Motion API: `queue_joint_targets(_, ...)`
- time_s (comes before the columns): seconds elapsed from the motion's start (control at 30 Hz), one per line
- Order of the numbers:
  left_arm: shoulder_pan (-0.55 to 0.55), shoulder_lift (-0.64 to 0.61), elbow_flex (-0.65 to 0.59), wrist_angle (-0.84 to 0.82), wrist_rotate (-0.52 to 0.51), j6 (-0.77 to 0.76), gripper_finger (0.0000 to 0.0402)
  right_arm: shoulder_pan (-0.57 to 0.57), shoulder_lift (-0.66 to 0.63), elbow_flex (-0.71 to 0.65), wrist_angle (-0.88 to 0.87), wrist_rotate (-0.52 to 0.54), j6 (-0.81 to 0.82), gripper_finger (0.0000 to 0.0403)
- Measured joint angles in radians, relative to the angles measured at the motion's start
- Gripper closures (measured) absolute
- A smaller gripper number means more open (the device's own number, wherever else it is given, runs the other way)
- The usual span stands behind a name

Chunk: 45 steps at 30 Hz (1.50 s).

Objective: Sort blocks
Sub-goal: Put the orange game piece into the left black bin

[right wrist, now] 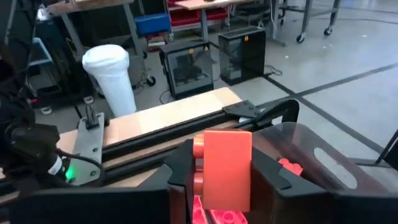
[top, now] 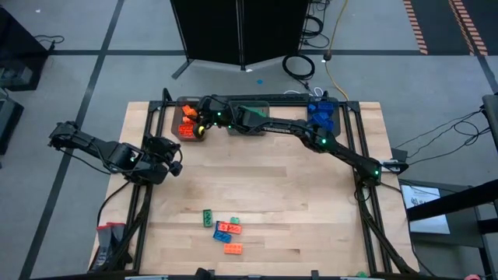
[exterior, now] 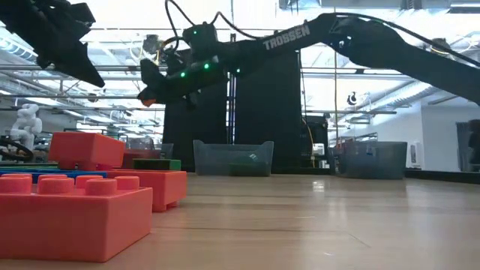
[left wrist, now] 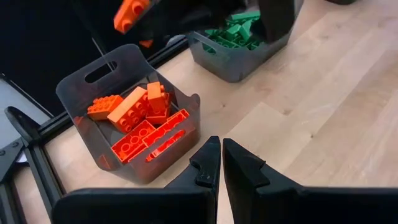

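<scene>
Wooden, pale and plank-topped, your bench (top: 296, 187) carries three grey translucent plastic bins along its far edge. You have the bin of orange bricks (left wrist: 134, 121) toward the left arm's side, the middle bin of green bricks (left wrist: 239, 43) beside it, and the bin of blue bricks (top: 321, 114) well apart toward the right arm's side.

Your right arm stretches across the far edge, and its right gripper (right wrist: 221, 177) hangs just above the orange bin, jaws clamped on a small orange studded plastic brick (right wrist: 225, 168) held on edge. Your left gripper (left wrist: 221, 158) sits near the bench's left edge, just in front of the orange bin, jaws closed on nothing.

Near the front edge you have a small cluster of loose bricks (top: 223, 231): a green one, orange ones and a blue one, lying close together.
</scene>
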Motion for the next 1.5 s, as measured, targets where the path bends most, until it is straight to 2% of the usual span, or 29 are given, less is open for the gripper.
queue_joint_targets(0.4, 0.0, 0.007, 0.0, 0.0, -0.007, 0.0, 0.0378, 0.007, 0.078, -0.002, -0.037, -0.008, 0.079, 0.0327)
queue_joint_targets(0.83, 0.0, 0.008, 0.0, 0.0, -0.002, 0.0, 0.0378, 0.008, 0.095, -0.001, -0.078, -0.008, 0.133, 0.0325)
queue_joint_targets(1.03, 0.0, 0.008, 0.0, 0.0, -0.001, 0.0, 0.0378, 0.004, 0.095, -0.001, -0.078, -0.008, 0.134, 0.0229)
queue_joint_targets(1.17, 0.0, 0.008, 0.0, 0.0, -0.001, 0.0, 0.0378, 0.004, 0.095, -0.001, -0.076, -0.01, 0.134, 0.0188)
queue_joint_targets(1.33, 0.0, 0.008, 0.0, 0.0, -0.001, 0.0, 0.0378, 0.003, 0.061, -0.002, -0.06, -0.14, 0.13, 0.0181)
queue_joint_targets(1.5, 0.0, 0.008, 0.0, 0.0, 0.0, 0.001, 0.0378, 0.02, -0.078, -0.001, -0.162, -0.216, -0.005, 0.02)
